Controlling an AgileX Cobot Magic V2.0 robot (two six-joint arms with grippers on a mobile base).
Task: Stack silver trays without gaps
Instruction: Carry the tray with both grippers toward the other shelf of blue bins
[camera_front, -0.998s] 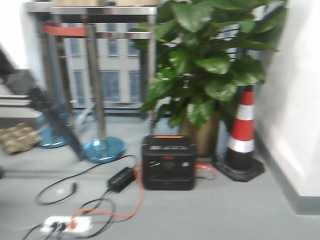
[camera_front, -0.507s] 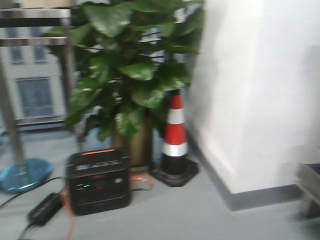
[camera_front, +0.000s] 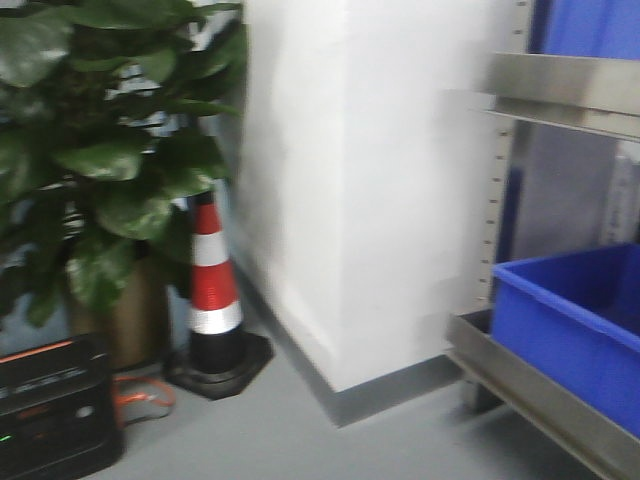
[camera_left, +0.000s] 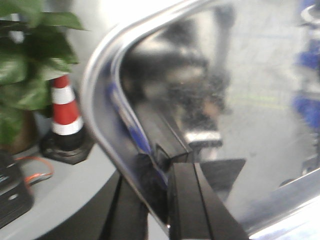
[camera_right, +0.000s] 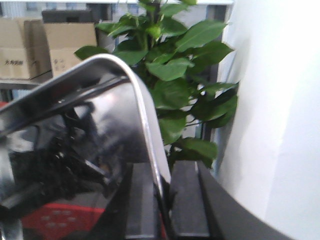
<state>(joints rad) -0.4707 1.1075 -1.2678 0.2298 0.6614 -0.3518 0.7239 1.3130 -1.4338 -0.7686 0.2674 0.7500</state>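
Well, the left gripper (camera_left: 157, 172) is closed on the rim of a shiny tray (camera_left: 250, 100); one black finger sits on each side of the thin edge; the tray fills most of the left wrist view, from the bottom middle up to the top right, and it is held up off the floor; blurry dark and blue shapes shine in it. The right gripper (camera_right: 162, 167) is closed too; its two black fingers pinch a tray rim at the bottom middle of the right wrist view, and the shiny pan spreads out to the left side of that frame; I cannot tell if both grippers hold the same tray.

At the left of the front view stands a big green plant (camera_front: 90, 150); a red and white cone (camera_front: 215, 290) stands just beside it on the grey floor (camera_front: 300, 440); a black box (camera_front: 50, 410) sits in the lower left corner; a white wall (camera_front: 370, 200) fills the middle; a blue bin (camera_front: 570, 320) rests on a metal shelf (camera_front: 530, 385) at the lower right. Cardboard boxes (camera_right: 30, 47) sit at the upper left of the right wrist view.
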